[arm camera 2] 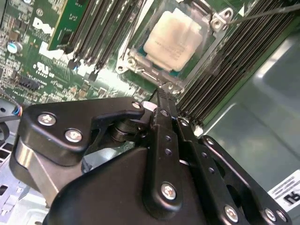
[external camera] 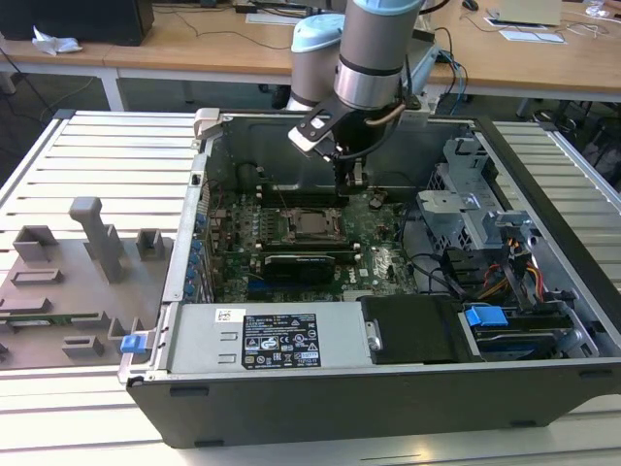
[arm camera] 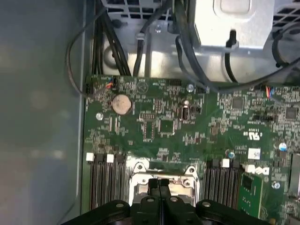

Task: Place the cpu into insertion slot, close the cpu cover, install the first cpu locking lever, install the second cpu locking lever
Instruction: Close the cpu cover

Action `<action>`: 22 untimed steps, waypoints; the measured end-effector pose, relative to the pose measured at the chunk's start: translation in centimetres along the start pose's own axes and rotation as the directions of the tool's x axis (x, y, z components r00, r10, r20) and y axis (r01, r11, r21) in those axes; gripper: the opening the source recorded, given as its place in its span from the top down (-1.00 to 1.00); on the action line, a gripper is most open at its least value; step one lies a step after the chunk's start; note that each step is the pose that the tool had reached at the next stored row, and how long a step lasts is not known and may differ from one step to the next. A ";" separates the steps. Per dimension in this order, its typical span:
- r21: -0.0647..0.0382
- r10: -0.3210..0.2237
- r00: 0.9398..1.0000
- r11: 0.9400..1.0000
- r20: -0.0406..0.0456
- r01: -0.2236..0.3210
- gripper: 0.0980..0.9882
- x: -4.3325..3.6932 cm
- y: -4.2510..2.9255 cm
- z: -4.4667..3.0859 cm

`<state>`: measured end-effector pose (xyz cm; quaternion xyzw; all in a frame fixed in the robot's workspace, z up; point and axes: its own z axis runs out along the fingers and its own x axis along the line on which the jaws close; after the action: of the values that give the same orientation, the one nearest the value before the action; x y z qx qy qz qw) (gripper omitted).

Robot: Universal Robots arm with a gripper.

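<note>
- On the exterior view's left sits the grey fixture board (external camera: 136,291), well apart from the action
- Centre now: the cpu (external camera: 317,224) lies flat in the insertion slot (arm camera: 139,168), with the cpu cover (arm camera 2: 143,70) framing it
- We judge it light, stiff and fragile underneath, so its bare edges are the place to hold
- Just right, the gripper (external camera: 346,187) hangs clenched, nothing visible between its tips

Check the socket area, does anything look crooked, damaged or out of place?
Nothing stands out. The cpu lies flat and square in the insertion slot, with no visible damage. The gripper, fingers shut, sits at the slot's rim.
</note>
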<state>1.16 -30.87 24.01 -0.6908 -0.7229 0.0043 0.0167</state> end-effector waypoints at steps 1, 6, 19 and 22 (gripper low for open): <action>0.000 0.000 1.000 1.000 0.000 0.000 0.98 0.01 -0.14 0.01; 0.000 0.000 1.000 1.000 0.000 0.000 0.98 0.06 -1.46 0.70; 0.000 0.000 1.000 1.000 0.000 0.000 0.98 0.27 -7.49 3.20; 0.000 -0.001 1.000 1.000 0.000 0.001 0.98 0.26 -7.55 3.34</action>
<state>-6.50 -30.90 20.90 -0.6905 -0.7232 0.0043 0.0169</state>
